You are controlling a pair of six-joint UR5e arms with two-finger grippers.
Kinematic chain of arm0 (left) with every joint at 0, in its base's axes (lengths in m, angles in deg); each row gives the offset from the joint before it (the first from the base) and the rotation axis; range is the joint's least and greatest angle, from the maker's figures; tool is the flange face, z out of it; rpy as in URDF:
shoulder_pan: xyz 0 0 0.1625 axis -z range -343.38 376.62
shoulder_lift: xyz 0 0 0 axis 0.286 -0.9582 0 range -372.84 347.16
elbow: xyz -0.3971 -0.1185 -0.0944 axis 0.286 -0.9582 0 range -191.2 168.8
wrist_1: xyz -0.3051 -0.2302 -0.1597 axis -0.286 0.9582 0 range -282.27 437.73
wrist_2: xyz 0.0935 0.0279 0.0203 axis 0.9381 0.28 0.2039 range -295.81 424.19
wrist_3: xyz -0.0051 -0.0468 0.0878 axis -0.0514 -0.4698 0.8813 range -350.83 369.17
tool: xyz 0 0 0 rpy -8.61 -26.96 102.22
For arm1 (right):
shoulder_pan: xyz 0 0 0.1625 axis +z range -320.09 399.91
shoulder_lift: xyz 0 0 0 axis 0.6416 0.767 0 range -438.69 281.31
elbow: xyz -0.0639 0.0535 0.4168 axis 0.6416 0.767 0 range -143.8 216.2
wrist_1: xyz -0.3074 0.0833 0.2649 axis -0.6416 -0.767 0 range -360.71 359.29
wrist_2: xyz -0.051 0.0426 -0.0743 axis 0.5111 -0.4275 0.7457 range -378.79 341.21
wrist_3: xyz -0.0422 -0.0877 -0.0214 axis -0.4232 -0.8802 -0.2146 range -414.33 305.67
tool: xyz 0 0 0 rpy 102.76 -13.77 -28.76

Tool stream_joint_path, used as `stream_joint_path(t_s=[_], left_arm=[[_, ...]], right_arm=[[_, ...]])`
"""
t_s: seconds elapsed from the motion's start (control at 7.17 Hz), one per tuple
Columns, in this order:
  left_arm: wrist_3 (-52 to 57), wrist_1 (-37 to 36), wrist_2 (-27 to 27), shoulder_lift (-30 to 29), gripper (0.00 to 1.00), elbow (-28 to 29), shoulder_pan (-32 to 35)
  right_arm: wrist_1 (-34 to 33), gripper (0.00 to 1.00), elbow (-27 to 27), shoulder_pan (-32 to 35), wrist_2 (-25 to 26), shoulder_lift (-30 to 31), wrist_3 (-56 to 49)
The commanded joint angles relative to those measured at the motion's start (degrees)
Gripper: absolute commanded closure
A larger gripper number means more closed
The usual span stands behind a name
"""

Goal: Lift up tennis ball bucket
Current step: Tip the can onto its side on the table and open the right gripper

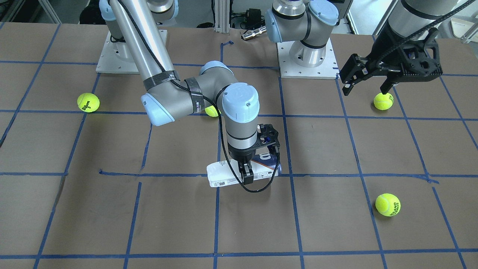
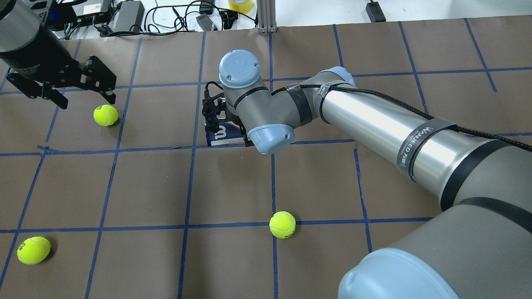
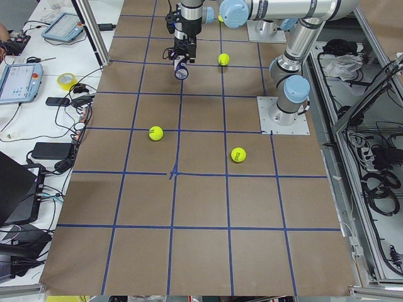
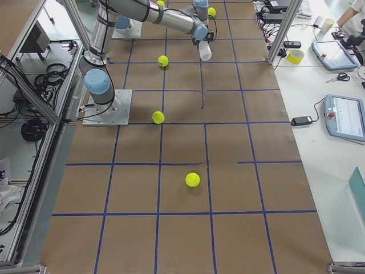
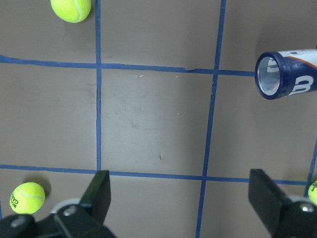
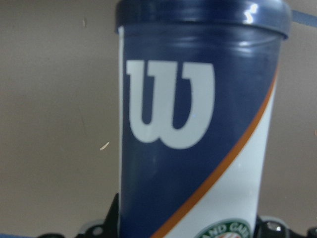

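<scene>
The tennis ball bucket [image 6: 198, 124] fills your right wrist camera, its navy end and W logo pointing away from the right pincer [image 1: 249, 168]. That pincer is clenched across the bucket's middle, with the white half jutting out the other side. The bucket lies level, at or just off the bench [image 1: 112, 224]; I cannot tell which. Raise it straight up, slowly, with a steady wrist, since the smooth tube could likely swivel between the jaws. Leave the left pincer [image 1: 366, 89] parked, spread wide above bare bench, well apart from the lift.
</scene>
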Motion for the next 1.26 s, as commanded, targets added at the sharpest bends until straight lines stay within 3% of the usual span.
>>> stream_joint_path(t_s=[0.0,0.56,1.12], left_arm=[[0.0,0.6,-0.2,-0.1,0.00,0.0,0.0],[0.0,0.6,-0.4,-0.1,0.00,-0.2,0.1],[-0.1,0.6,-0.5,-0.2,0.00,-0.3,0.3]], right_arm=[[-1.6,0.22,0.0,1.3,0.3,-1.4,3.9],[-1.8,0.24,0.5,1.3,0.3,-1.8,3.5],[-1.8,0.15,-0.1,1.4,0.2,-2.0,4.1]])
